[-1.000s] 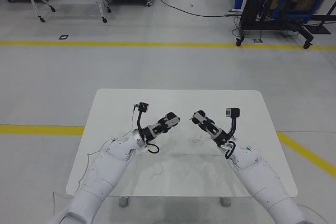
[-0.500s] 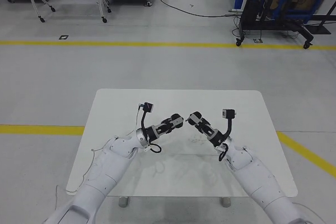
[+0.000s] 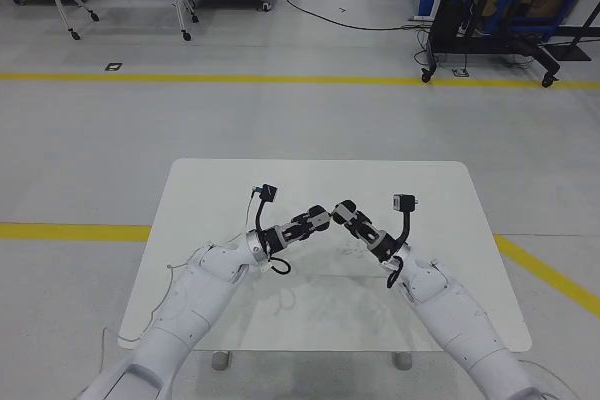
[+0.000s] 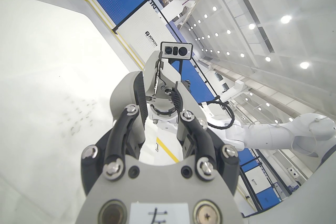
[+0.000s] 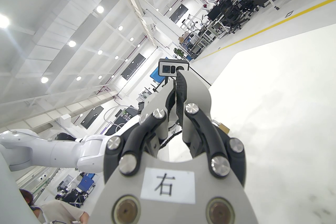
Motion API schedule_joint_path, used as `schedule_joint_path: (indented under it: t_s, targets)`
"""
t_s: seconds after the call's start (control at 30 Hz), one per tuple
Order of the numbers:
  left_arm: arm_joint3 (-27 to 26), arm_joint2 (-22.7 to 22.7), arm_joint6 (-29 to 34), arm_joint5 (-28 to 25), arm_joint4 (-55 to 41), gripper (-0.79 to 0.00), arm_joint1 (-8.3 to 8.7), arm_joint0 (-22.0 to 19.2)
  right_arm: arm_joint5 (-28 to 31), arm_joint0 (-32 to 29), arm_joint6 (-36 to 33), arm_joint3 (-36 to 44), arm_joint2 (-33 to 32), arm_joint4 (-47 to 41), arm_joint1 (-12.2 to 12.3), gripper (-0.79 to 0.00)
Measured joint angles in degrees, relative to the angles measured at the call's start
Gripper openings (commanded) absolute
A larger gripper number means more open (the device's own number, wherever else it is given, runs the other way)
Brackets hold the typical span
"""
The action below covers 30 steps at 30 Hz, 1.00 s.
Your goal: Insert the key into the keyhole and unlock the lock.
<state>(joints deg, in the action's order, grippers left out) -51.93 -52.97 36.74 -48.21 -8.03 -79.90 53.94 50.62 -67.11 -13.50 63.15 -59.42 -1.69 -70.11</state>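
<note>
Claws tip to tip above the table (image 3: 210, 200) — right claw (image 5: 176, 83) pinched shut, presumably on the hidden key; left claw (image 4: 157, 80) partly open, whether closing or not cannot be told — insertion appears at hand, unlocking not yet done.

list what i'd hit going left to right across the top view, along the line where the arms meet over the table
table's left part → left arm's wrist camera → left gripper → right gripper → right arm's wrist camera → table's right part
</note>
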Motion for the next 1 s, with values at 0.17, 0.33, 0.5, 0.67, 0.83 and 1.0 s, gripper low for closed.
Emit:
schedule_joint_path:
  t_s: [0.17,0.33,0.5,0.67,0.83,1.0]
  targets:
    - [0.0,0.4,-0.6,0.3,1.3,-0.785,-0.11,-0.1,0.3,0.0,-0.2,-0.2,-0.2,1.0,-0.1,-0.785]
    - [-0.2,0.5,-1.4,0.6,2.5,-0.785,-0.11,0.0,0.4,-0.1,-0.5,-0.3,-0.4,2.2,-0.2,-0.785]
    - [-0.5,0.4,-2.1,0.7,3.3,-0.785,-0.06,0.1,0.2,-0.3,-0.6,-0.4,-0.7,3.1,-0.3,-0.785]
    - [-1.0,-0.1,-3.4,0.7,4.5,-0.785,0.13,0.4,0.0,-0.4,-1.1,-0.3,-1.1,3.5,-0.3,-0.354]
    - [-1.6,-0.6,-4.1,0.8,5.2,-0.785,0.33,0.8,-0.3,-0.4,-1.6,0.0,-1.3,3.3,-0.3,0.000]
    - [-2.0,-1.5,-4.9,1.3,4.2,-0.785,0.56,1.3,-0.7,-0.2,-0.6,-0.1,-2.0,3.3,-0.4,0.000]
